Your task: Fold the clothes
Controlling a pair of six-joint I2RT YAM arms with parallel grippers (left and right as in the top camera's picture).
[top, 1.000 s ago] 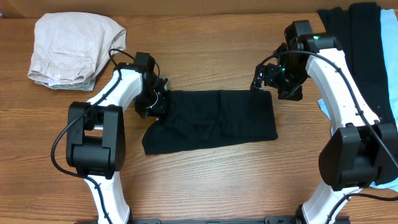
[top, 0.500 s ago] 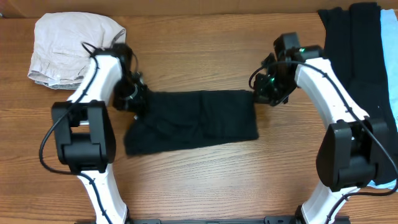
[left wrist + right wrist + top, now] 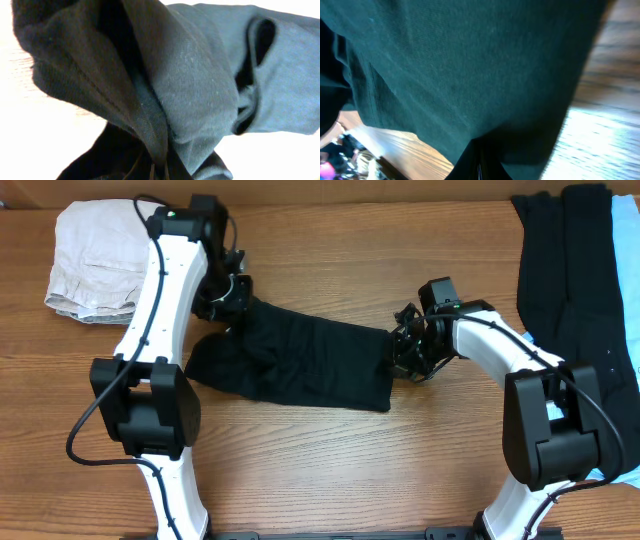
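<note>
Two pinched ends, one black garment (image 3: 290, 365) mid-table.
Near it the table (image 3: 330, 480) is bare wood; left gripper (image 3: 232, 298) and right gripper (image 3: 402, 358) each clamp an end edge; the cloth now lies slanted, earlier level; beige garment (image 3: 110, 255) far left.

Brown wood-grain worktop (image 3: 330, 470), grain running left-right, matte finish. Darker brown strip (image 3: 350, 188) along far edge in overhead view. Right wrist view: same wood, bright glare patch lower right. Left wrist view: surface washed out to white. Small pink blur (image 3: 326, 167) bottom left, unidentifiable.
</note>
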